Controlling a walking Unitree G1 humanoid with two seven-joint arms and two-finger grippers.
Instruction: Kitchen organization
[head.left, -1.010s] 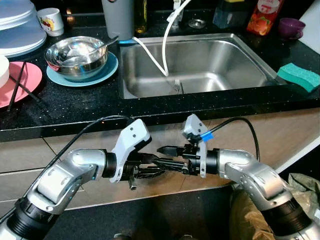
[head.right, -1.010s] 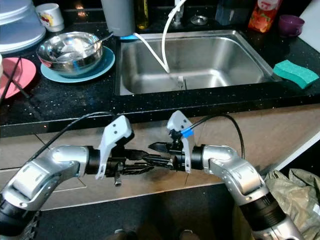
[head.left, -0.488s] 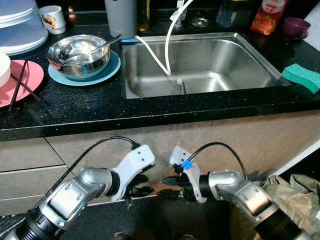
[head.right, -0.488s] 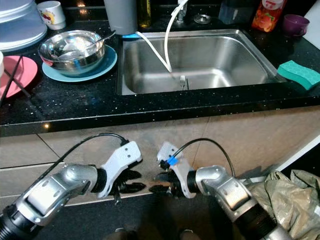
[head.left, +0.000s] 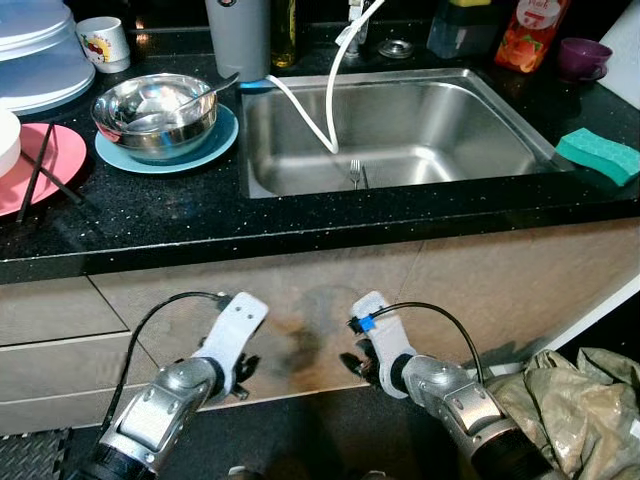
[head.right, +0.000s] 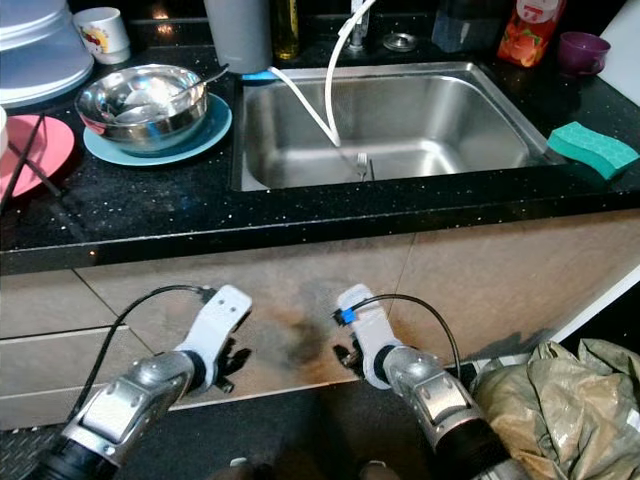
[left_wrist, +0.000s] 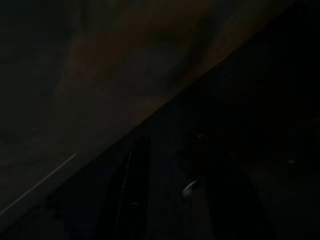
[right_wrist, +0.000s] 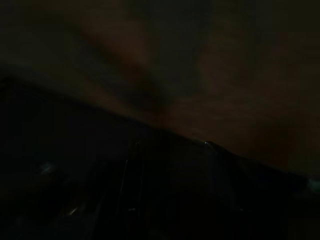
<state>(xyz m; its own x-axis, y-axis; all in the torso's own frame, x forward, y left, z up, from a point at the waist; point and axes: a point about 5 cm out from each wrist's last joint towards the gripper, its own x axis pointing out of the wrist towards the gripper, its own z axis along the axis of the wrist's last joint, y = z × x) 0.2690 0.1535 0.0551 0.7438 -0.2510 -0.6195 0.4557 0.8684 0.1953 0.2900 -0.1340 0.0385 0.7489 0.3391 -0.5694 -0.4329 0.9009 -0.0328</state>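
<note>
Kitchen counter viewed from above, centred on a steel sink. Down in front of the cabinet below the sink, hanging low: left gripper and right gripper, both white and silver with dark fingers, released or clenched impossible to tell, wrist views nearly black. In the sink basin, near its front wall: a lone fork, beside a white hose drooping in from the back. Left of the sink: a steel bowl with a spoon inside, stacked on a blue plate; farther left of the sink, a pink plate with chopsticks across it. Right of the sink, at the counter edge: a green sponge. Likely step: lowering both arms in front of the cabinet, nothing grasped as far as can be judged. To pick up an item afterwards: raise one arm clear of the counter lip first, then come straight down on the target (the fork lies flat on slick steel, so probably awkward to pinch). Keep clear of the hose, and lift the spoon out before moving the bowl.
</note>
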